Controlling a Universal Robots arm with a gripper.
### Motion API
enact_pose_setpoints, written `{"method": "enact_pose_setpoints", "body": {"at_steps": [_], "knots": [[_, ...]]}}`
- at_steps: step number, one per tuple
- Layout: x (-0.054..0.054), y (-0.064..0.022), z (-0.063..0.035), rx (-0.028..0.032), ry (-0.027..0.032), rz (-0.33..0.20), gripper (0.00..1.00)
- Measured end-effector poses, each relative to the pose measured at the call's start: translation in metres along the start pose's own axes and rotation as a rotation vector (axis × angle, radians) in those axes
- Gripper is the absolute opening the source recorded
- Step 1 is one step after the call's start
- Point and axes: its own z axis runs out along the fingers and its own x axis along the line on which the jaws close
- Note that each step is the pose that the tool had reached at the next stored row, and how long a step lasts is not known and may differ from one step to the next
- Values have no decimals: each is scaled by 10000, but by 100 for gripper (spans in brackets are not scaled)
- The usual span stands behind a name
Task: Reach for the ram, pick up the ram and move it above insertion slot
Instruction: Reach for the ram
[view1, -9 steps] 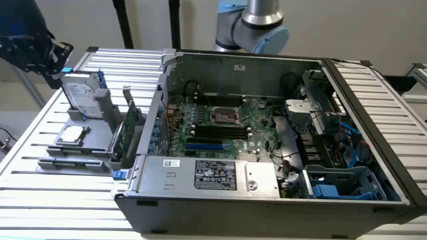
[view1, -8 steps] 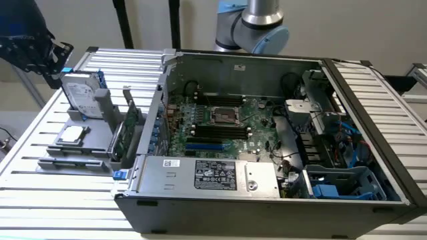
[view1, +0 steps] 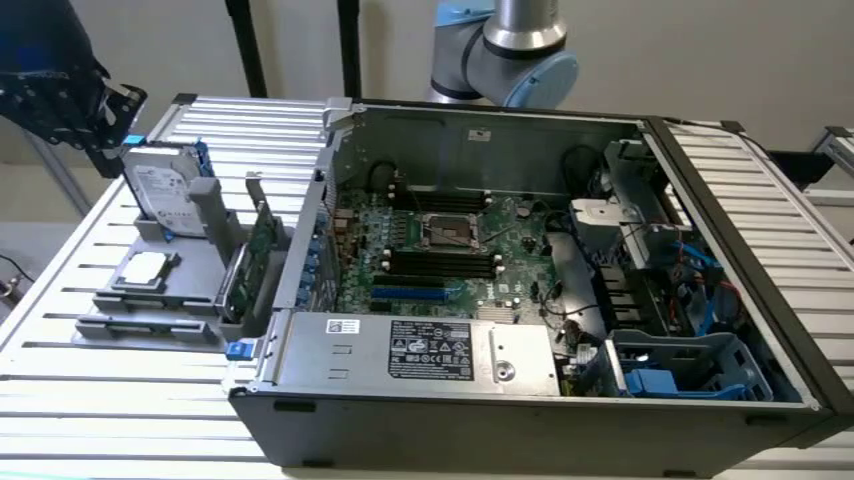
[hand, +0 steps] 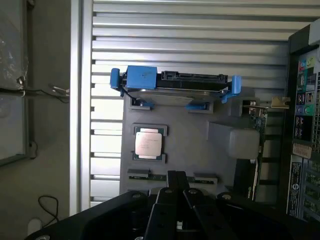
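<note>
Ram (hand: 157, 177) lay untouched in the gray holder (hand: 200, 145) ahead of my fingers (hand: 171, 183), which looked pressed together; reach step, gripping would need them spread.

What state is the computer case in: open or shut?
Open: the computer case lies uncovered, with its motherboard in plain view inside.

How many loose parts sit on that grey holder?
4: hard drive at the back, processor chip mid-holder, expansion card nearest the case, ram along the front edge. More may be hidden.

The claw (hand: 177, 176) hides the middle of the ram (hand: 156, 177).
</note>
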Motion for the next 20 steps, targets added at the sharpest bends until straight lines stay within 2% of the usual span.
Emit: {"method": "enact_pose_setpoints", "body": {"at_steps": [6, 15, 20], "knots": [[-4, -24, -1, -5, 1, 2, 11], [-53, -204, -2, -16, 1, 1, 11], [-79, -335, 3, -15, 2, 0, 11]]}}
